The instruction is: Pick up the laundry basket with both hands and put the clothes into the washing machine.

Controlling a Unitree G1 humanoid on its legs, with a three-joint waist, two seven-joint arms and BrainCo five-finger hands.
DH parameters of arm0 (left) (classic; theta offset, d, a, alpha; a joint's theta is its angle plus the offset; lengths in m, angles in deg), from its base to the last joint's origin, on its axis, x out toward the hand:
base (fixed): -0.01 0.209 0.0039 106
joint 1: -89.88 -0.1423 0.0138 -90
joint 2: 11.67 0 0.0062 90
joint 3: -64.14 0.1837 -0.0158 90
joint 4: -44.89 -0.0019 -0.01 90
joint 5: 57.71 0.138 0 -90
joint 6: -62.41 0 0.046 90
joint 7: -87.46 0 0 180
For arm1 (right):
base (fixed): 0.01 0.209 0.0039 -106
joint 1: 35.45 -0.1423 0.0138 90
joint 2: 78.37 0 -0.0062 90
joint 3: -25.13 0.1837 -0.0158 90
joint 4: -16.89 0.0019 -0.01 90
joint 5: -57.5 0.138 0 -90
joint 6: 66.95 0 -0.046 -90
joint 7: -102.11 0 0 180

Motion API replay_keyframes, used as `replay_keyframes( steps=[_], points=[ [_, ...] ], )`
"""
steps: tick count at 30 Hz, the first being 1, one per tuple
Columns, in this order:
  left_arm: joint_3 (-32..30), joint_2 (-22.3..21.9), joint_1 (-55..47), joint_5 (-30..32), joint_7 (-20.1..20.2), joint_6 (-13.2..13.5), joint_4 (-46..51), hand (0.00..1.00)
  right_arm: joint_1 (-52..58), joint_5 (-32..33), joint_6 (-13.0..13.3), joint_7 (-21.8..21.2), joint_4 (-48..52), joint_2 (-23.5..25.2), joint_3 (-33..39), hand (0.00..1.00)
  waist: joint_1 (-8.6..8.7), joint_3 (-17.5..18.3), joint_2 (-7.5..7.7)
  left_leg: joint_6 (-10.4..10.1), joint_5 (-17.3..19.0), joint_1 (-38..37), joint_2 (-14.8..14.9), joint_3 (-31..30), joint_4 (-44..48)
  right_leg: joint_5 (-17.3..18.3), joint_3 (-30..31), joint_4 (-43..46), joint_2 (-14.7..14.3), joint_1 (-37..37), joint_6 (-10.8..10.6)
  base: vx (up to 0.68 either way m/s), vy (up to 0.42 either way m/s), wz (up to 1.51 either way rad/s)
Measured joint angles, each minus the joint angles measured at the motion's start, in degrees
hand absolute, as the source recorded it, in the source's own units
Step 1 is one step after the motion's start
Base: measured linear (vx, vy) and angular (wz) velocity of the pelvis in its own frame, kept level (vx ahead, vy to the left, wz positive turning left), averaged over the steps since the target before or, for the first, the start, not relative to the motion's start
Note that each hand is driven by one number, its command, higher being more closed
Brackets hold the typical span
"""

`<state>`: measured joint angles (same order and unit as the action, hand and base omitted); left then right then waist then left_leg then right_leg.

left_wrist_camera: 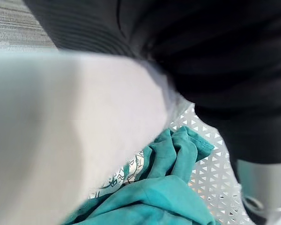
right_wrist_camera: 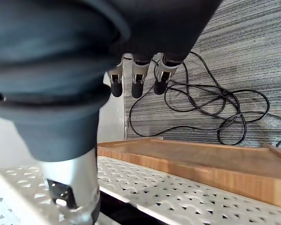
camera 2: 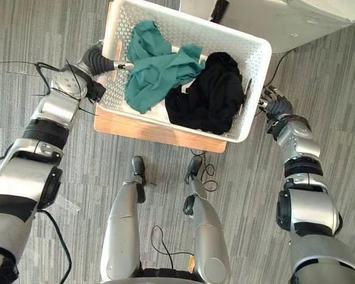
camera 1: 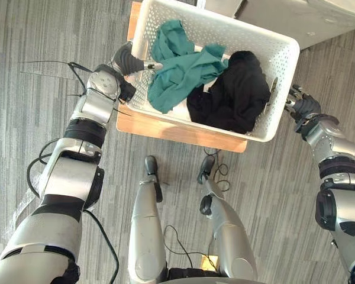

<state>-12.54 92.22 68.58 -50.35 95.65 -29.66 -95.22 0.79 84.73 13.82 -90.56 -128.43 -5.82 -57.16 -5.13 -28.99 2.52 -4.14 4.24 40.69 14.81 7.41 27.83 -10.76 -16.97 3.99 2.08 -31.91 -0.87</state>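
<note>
A white perforated laundry basket sits at an angle over a low wooden table, its right end overhanging. Inside lie a teal garment and a black garment, with a bit of white cloth beneath. My left hand grips the basket's left rim; its thumb reaches inside beside the teal garment. My right hand holds the right end at the handle. There its fingers curl down outside the wall and its thumb lies over the rim.
A pale grey machine body stands just beyond the basket at the top right. Grey striped floor surrounds the table. The table's raised wooden edge lies close under the basket's right end.
</note>
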Motion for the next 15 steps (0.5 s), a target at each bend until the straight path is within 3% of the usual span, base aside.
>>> replay_keyframes(
  steps=[7, 15],
  points=[
    [-0.01, 1.76, -0.14, -0.02, -0.70, 0.20, 0.02, 0.00, -1.12, 3.11, 0.12, 0.15, 1.36, -0.21, -3.40, 0.00, -0.20, 0.00, -0.01, -0.14, 0.66, 1.21, 0.92, -0.23, 1.78, -0.06, 0.11, 0.03, -0.75, -0.52, 0.08, 0.00, -0.004, -0.04],
    [-0.07, 3.31, -0.14, -0.03, -0.79, 0.91, 0.34, 0.00, -0.62, -1.46, 0.05, 0.51, 7.82, -1.08, -4.75, 0.00, -0.34, 0.00, 0.00, -0.33, 2.01, 2.90, 2.36, -1.06, 4.59, -0.37, 0.05, -0.48, -2.12, -0.63, 0.49, 0.00, -0.004, -0.04]
  ],
)
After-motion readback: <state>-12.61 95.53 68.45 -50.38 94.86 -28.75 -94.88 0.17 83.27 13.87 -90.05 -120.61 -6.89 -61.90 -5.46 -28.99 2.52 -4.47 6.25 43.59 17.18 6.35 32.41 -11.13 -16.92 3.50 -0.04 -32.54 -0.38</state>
